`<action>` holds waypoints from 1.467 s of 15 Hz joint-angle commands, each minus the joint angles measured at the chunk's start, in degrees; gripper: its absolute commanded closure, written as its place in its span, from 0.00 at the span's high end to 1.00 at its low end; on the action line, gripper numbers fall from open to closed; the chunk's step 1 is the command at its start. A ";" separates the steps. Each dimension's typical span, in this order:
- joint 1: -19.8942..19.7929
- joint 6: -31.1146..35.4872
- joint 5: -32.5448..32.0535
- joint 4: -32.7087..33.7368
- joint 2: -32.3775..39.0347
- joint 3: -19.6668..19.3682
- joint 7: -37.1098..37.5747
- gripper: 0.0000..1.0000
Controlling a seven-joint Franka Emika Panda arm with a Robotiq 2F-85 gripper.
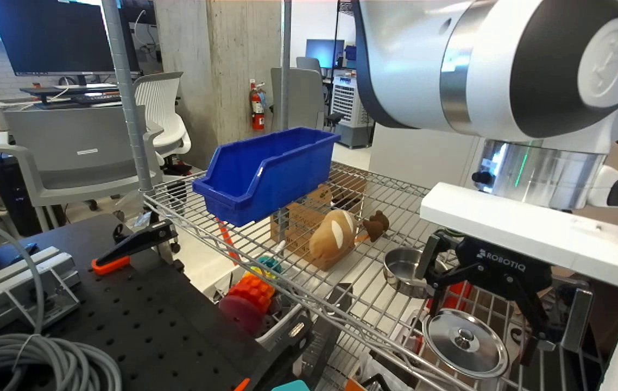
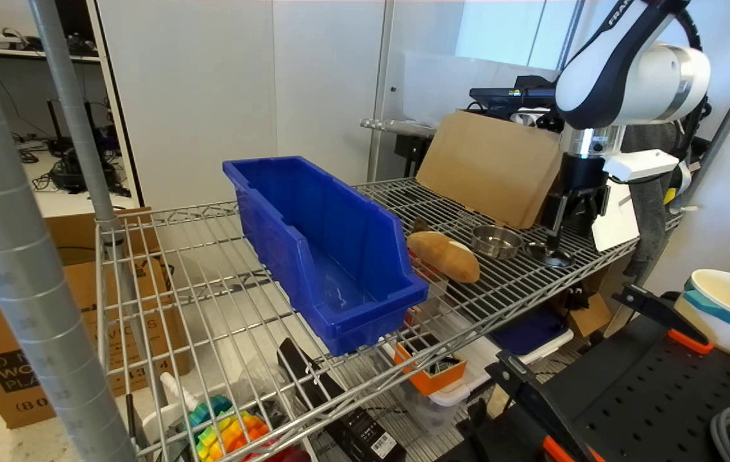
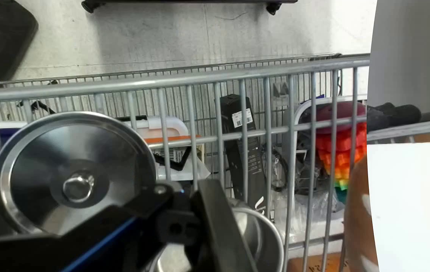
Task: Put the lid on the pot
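The lid (image 1: 465,347) is a round shiny disc with a knob, lying on the wire shelf. It also shows in an exterior view (image 2: 560,258) and at left in the wrist view (image 3: 98,177). The small steel pot (image 1: 402,282) stands upright and uncovered beside it, also in an exterior view (image 2: 493,247) and partly behind a finger in the wrist view (image 3: 266,241). My gripper (image 1: 496,307) is open and empty above the shelf near the lid and pot; it also shows in an exterior view (image 2: 577,221). In the wrist view only one finger (image 3: 222,226) shows.
A bread-shaped plush (image 1: 333,239) and a small brown toy (image 1: 377,225) lie near the pot. A big blue bin (image 1: 268,174) stands farther along the wire shelf (image 2: 179,301). A cardboard box (image 2: 490,167) stands behind the pot. A black perforated table (image 1: 151,304) adjoins the shelf.
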 commanded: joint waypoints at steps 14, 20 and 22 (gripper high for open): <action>0.25 -1.03 -4.37 8.14 7.35 0.84 6.15 0.21; -0.16 -5.28 -4.04 7.53 4.12 1.35 7.55 0.06; 0.20 -8.43 -4.17 5.59 0.08 1.51 7.28 0.06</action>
